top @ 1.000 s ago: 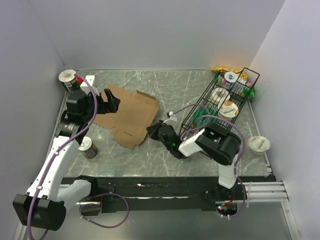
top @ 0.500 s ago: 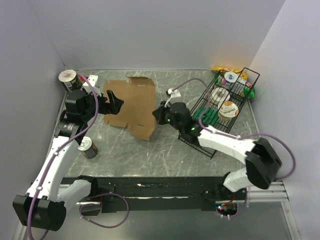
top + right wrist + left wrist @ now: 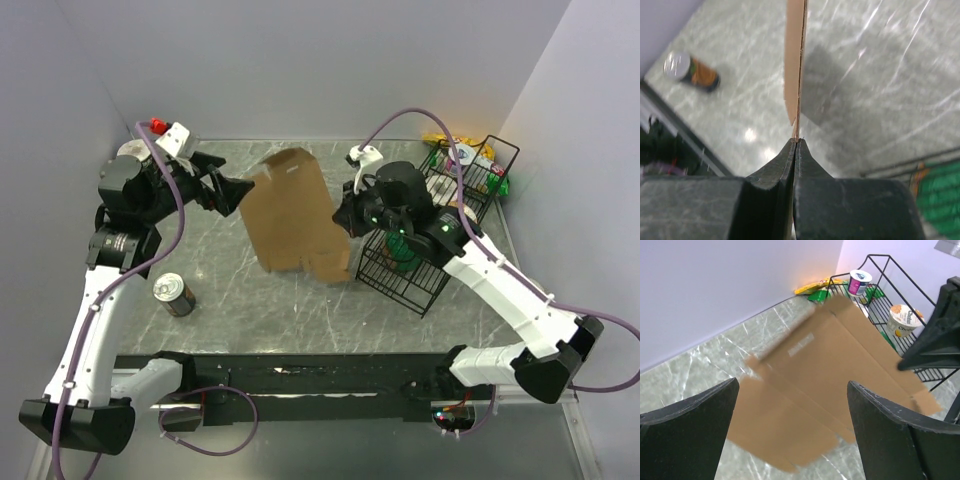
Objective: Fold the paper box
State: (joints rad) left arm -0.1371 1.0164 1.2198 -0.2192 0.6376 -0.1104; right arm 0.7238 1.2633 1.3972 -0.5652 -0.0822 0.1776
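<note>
The paper box (image 3: 295, 215) is a flat brown die-cut cardboard sheet, lifted off the table and hanging tilted in mid-air at the centre. My right gripper (image 3: 345, 215) is shut on its right edge; in the right wrist view the sheet (image 3: 795, 60) shows edge-on, pinched between the closed jaws. My left gripper (image 3: 235, 190) is open just left of the sheet's upper left corner, not touching it. In the left wrist view the sheet (image 3: 840, 365) lies blurred ahead between my spread fingers (image 3: 690, 430).
A black wire basket (image 3: 435, 225) with cups and green packets stands at the right, close behind the right arm. A tin can (image 3: 172, 293) stands near the front left; it also shows in the right wrist view (image 3: 692, 72). A cup (image 3: 132, 153) stands at the back left corner.
My right gripper has raised the sheet from lying flat on the table to hanging in the air, moving up and back. My left gripper has risen and stays open beside it.
</note>
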